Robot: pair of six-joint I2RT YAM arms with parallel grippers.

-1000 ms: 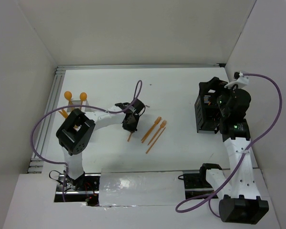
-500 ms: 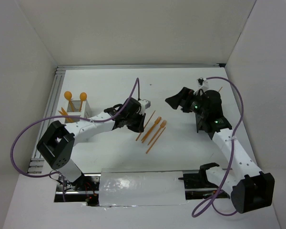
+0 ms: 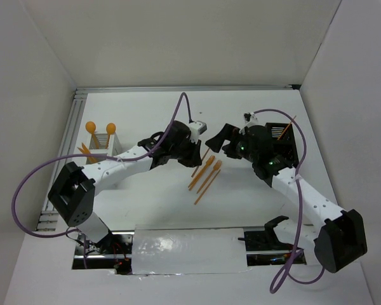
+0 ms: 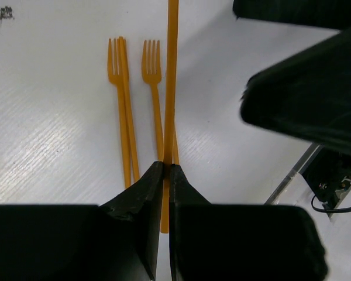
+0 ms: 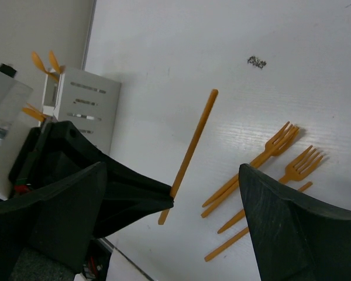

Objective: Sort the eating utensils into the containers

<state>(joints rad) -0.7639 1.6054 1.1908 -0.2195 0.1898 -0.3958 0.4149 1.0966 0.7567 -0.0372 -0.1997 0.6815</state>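
Orange and thin, a straight utensil is clamped between the closed fingers of the left tool. It sticks out well past the tips and is raised off the white surface. Beyond the tips and to their left in the wrist view lie the forks. One fork is just beside the held piece, and a pair of forks overlap each other (prongs pointing away from the tool). Another orange bit peeks out right behind the held utensil; I cannot tell what it is.

The right tool faces the left one from close by. Its fingers are spread wide apart and grip nothing, and its own camera sees the held utensil in the gap between them.

Well behind the left tool, near that arm's elbow, stands the white caddy with two spoons upright in it. The black caddy sits just behind the right tool, partly hidden by the arm.
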